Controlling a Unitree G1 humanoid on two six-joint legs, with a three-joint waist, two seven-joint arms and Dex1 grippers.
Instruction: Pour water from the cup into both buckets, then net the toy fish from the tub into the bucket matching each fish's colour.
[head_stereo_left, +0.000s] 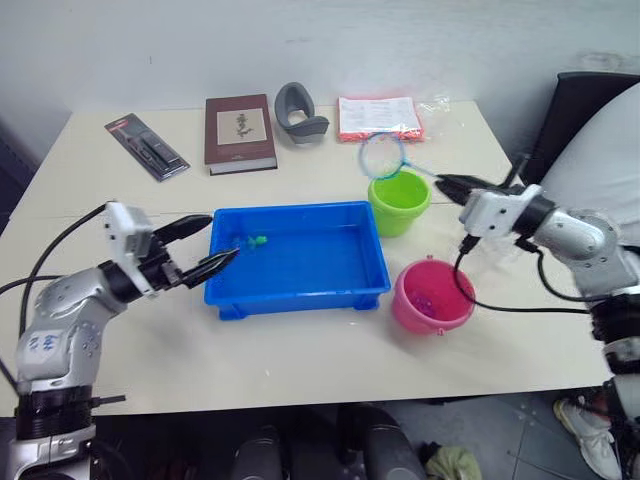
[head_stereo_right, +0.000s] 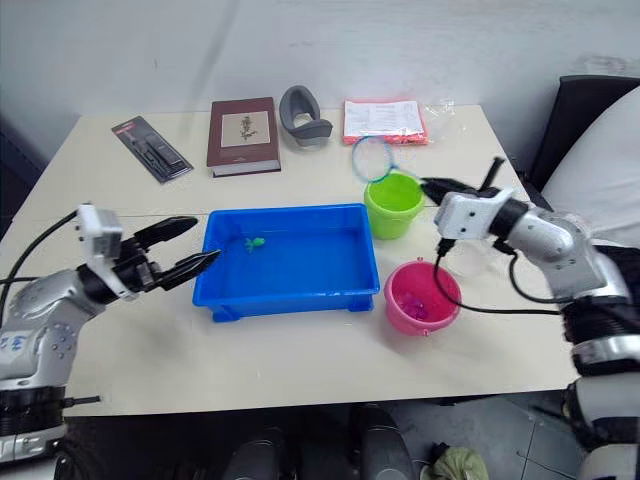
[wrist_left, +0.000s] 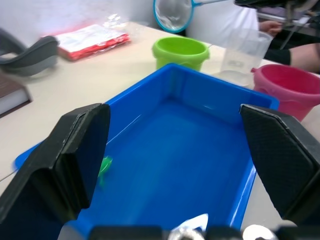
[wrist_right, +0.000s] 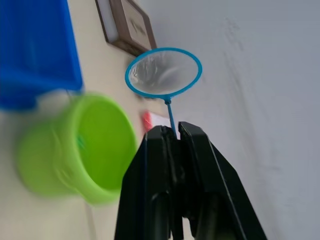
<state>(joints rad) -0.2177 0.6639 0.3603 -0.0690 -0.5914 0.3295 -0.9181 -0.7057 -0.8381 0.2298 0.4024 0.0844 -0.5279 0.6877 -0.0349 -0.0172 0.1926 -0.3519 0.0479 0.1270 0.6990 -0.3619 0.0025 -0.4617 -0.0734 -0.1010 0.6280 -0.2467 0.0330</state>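
The blue tub (head_stereo_left: 300, 297) sits mid-table holding water and a small green toy fish (head_stereo_left: 257, 240) near its far left corner. My left gripper (head_stereo_left: 218, 238) hovers open at the tub's left end, nothing between its fingers (wrist_left: 80, 150). The lime green bucket (head_stereo_left: 398, 203) stands at the tub's far right corner, with the pink bucket (head_stereo_left: 432, 296) nearer, holding small pink fish. My right gripper (head_stereo_left: 445, 183) is shut on the net's thin handle. The net (head_stereo_left: 382, 154) hoop hangs just behind and above the green bucket. The clear cup (wrist_left: 243, 50) stands between the buckets, right of them.
Along the table's far side lie a black pen package (head_stereo_left: 146, 146), a brown book (head_stereo_left: 239, 132), a grey curved object (head_stereo_left: 298, 111) and a red-and-white packet (head_stereo_left: 379, 117). A dark chair (head_stereo_left: 580, 100) stands off the right edge. A person's arm (wrist_left: 300, 52) is beyond the pink bucket.
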